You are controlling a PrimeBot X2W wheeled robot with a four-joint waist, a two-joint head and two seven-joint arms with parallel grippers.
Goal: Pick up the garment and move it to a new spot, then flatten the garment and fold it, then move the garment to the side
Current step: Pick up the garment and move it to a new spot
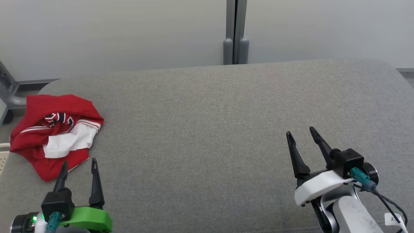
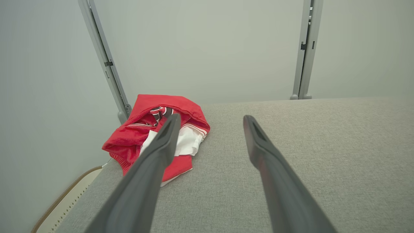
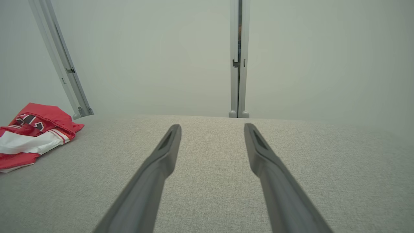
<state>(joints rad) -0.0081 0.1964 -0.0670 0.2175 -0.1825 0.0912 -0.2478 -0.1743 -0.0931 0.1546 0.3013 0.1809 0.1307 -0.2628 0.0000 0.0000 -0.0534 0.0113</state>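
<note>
The garment (image 1: 55, 134) is a crumpled red piece with white panels and a dark print, lying in a heap at the left edge of the grey fabric surface (image 1: 210, 129). My left gripper (image 1: 79, 166) stands open just in front of the heap, its left fingertip at the garment's near hem, nothing between its fingers. In the left wrist view the garment (image 2: 145, 129) lies behind the left finger (image 2: 161, 142) of the left gripper (image 2: 212, 119). My right gripper (image 1: 300, 132) is open at the lower right, far from the cloth. The right wrist view shows the garment (image 3: 35, 136) at far left, beyond the open right gripper (image 3: 212, 127).
Pale wall panels with a grey vertical post (image 1: 236, 32) stand behind the surface. A grey metal frame leg (image 1: 9, 90) sits past the left edge. The surface's left edge drops off right beside the garment.
</note>
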